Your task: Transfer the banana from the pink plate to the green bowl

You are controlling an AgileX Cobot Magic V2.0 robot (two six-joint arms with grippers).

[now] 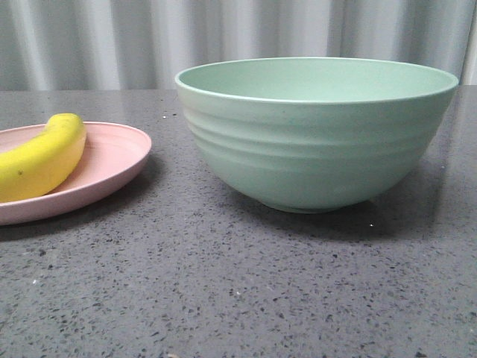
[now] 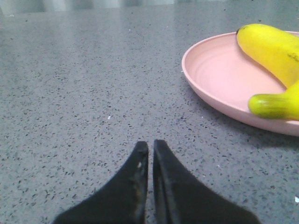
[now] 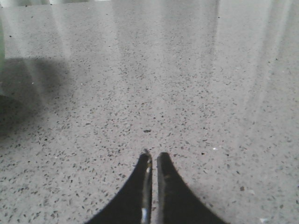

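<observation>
The yellow banana (image 1: 41,158) lies on the pink plate (image 1: 119,160) at the left of the front view. The green bowl (image 1: 317,130) stands upright and empty at centre right, apart from the plate. In the left wrist view the banana (image 2: 275,56) and the plate (image 2: 219,77) lie ahead and to one side of my left gripper (image 2: 151,145), which is shut and empty above bare table. My right gripper (image 3: 154,156) is shut and empty over bare table. Neither gripper shows in the front view.
The dark grey speckled table (image 1: 223,283) carries everything. A pale curtain (image 1: 112,37) hangs behind it. The bowl's shadow (image 3: 28,93) falls on the table at one side of the right wrist view.
</observation>
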